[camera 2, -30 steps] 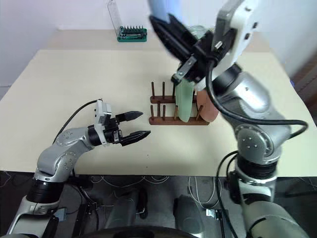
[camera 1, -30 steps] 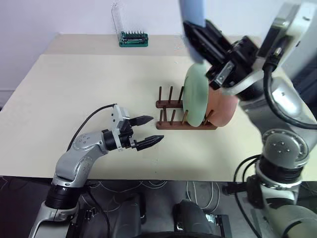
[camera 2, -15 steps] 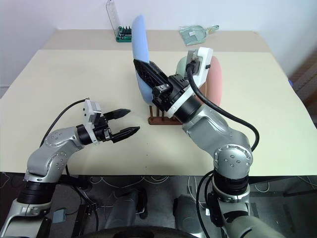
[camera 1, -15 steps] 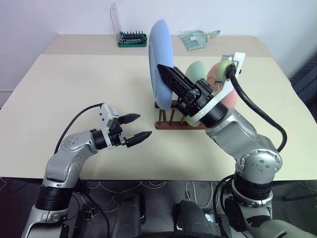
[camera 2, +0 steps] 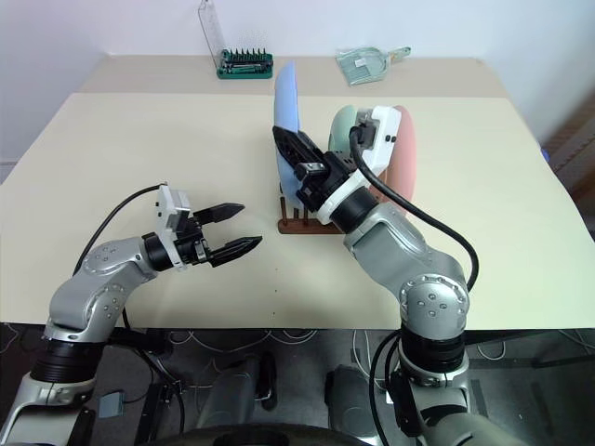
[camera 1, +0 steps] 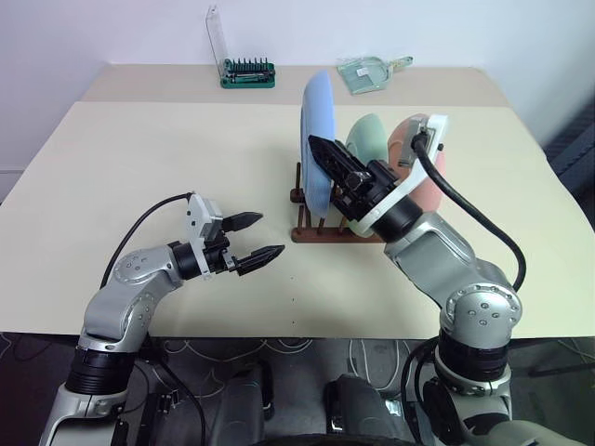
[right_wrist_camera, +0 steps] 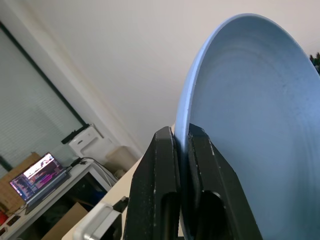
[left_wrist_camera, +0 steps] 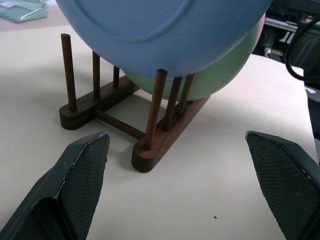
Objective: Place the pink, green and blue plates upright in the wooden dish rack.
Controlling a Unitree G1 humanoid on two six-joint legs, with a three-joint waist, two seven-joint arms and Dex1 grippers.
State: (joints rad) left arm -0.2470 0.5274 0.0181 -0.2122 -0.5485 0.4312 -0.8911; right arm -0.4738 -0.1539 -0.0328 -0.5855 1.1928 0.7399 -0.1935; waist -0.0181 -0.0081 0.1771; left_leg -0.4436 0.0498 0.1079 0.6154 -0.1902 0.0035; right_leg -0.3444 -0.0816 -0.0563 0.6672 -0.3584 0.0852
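Now blue plate [camera 1: 316,139] stands on edge, upright, over rack [camera 1: 321,230].

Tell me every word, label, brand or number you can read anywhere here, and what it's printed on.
None can be read.
Green bit case: no legible marking.
Clear packet at the table's far edge: print too small to read.
Laptop screen in the room: too blurred to read.
Blue plate, wooden dish rack: no text.

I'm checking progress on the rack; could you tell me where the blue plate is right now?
The blue plate is upright in the right gripper, over the wooden dish rack, just left of the green plate.
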